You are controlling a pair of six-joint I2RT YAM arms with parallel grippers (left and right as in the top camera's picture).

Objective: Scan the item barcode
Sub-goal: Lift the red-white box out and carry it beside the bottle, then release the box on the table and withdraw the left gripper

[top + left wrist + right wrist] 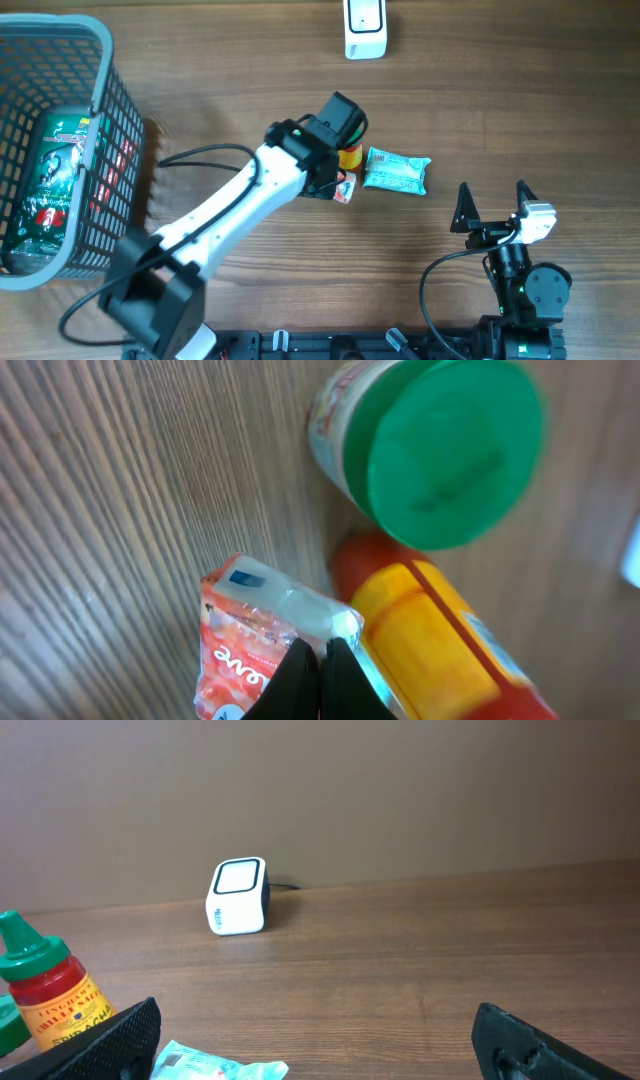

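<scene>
My left gripper is shut, its black fingertips pinched together on the crimped edge of a red snack packet held above the table. Right beside it lie a red sauce bottle with a yellow label and a jar with a green lid. A teal packet rests just right of them. The white barcode scanner stands at the far edge. My right gripper hangs open near the front right, holding nothing.
A grey wire basket stands at the far left with a green and red bag inside. The left arm stretches diagonally from the front left across the wooden table.
</scene>
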